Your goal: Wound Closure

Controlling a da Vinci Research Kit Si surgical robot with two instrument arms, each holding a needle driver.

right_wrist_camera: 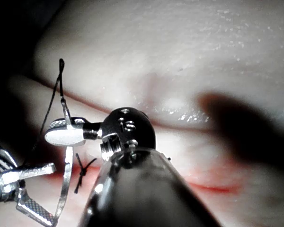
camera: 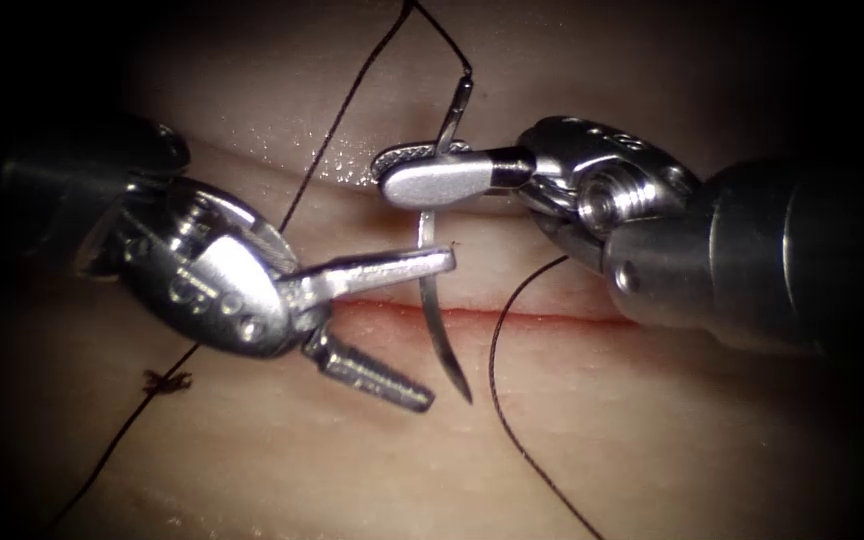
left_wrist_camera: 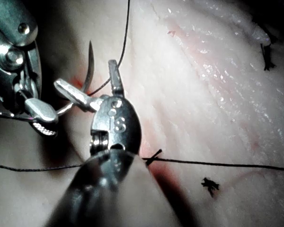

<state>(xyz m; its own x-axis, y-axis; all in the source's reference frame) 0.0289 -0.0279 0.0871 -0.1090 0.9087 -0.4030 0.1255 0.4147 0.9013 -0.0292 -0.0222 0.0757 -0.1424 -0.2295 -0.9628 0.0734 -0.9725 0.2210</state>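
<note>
While my right tool (camera: 407, 178) held the needle (camera: 439, 262) clamped in its jaws near the thread end of the curve, the rest of the needle hung free above the tissue (camera: 652, 420), not in it. Its long axis ran roughly top to bottom in the endoscope view, crossing the cut (camera: 532, 318) with the point on the near side. My left tool (camera: 407, 320) sat left of the needle with its jaws spread and holding nothing; the upper jaw's tip came just beside the shaft at mid-curve, the lower jaw angled toward the point. I judged the left arm the nearer one to the free part of the needle. The thread (camera: 347, 105) ran from the needle's tail up and back down to the left.
</note>
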